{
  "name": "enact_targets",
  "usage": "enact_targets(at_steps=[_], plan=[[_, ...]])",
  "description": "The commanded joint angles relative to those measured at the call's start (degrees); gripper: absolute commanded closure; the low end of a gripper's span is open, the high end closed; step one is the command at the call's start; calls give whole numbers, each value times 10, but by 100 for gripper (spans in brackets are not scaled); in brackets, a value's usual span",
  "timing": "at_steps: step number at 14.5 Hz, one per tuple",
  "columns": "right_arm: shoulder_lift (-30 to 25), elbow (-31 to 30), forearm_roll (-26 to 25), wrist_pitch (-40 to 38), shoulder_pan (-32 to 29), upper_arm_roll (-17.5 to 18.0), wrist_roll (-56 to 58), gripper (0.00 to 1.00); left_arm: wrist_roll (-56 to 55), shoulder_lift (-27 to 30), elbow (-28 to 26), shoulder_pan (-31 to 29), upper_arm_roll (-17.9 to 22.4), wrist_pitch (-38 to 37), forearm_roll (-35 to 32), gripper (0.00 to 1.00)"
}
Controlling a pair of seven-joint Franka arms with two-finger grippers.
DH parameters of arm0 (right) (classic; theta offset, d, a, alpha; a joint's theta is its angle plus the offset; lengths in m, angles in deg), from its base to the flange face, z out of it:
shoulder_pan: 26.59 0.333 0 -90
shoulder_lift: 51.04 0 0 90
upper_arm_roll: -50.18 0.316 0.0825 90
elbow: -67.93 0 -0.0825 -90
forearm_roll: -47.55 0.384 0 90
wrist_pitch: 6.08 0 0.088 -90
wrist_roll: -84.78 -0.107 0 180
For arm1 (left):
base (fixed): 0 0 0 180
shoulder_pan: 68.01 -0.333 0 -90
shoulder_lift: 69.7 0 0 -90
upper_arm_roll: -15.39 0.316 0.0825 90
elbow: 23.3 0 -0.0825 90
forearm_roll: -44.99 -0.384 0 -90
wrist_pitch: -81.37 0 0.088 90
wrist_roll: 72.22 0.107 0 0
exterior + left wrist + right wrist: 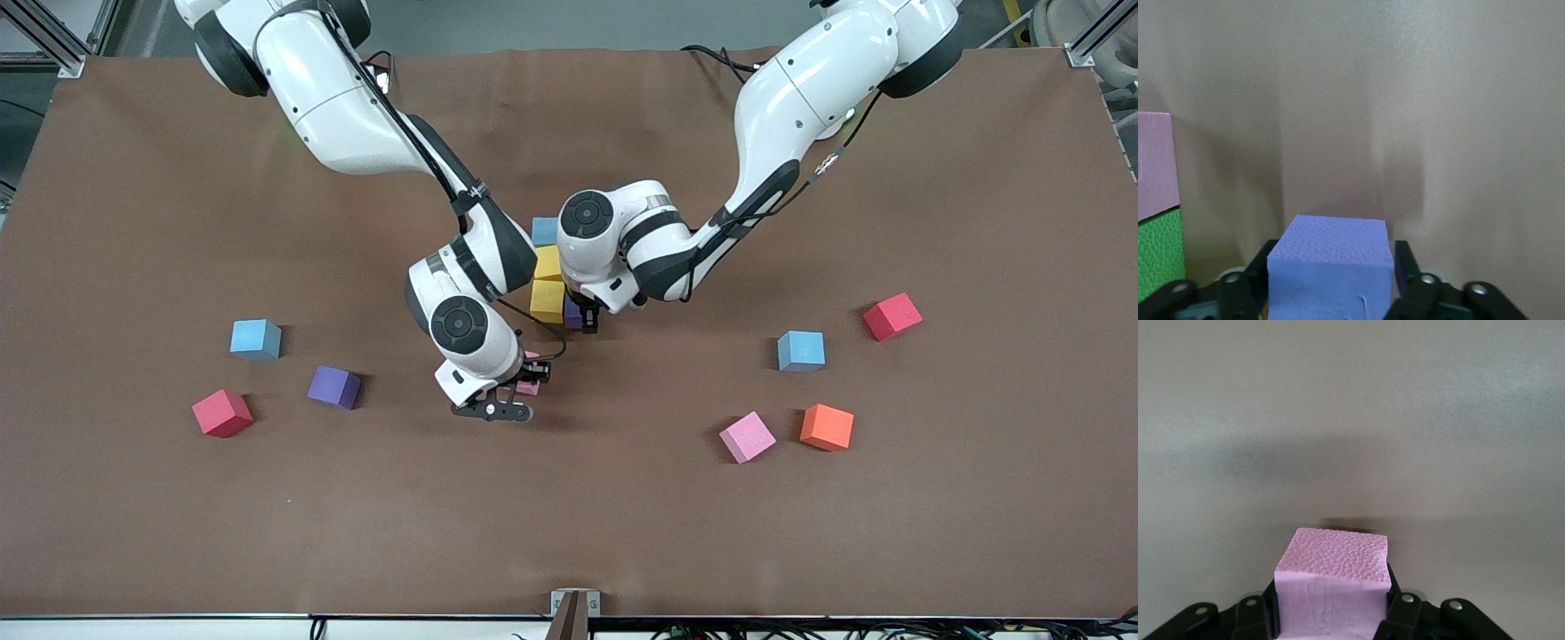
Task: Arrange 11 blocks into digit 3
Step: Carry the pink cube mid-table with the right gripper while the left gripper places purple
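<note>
A short row of blocks lies at the table's middle: a light blue block (544, 231), then two yellow blocks (548, 263) (548, 300) nearer the camera. A purple block (572, 313) sits beside the nearer yellow one. My left gripper (584, 318) (1331, 257) stands open around this purple block (1330, 267), its fingers (1403, 261) a sliver off its sides. The left wrist view also shows a pink block (1155, 163) and a green block (1158, 253) at its left edge. My right gripper (524, 384) (1331, 587) is shut on a pink block (1331, 580), low over the table.
Toward the right arm's end lie a light blue cube (256, 339), a purple cube (334, 387) and a red cube (222, 412). Toward the left arm's end lie a light blue cube (800, 350), a red cube (892, 316), a pink cube (747, 436) and an orange cube (827, 427).
</note>
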Motion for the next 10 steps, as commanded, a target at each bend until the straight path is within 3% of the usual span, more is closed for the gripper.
enact_targets(at_steps=[1, 5, 10], plan=[[3, 2, 7, 4, -1, -4, -10, 82, -80, 6, 0, 3, 0, -13, -26, 0], [4, 2, 6, 4, 2, -4, -9, 82, -57, 32, -2, -23, -25, -49, -26, 0], [12, 2, -6, 4, 17, -4, -4, 81, 35, 44, -15, -170, -161, -128, -30, 0]])
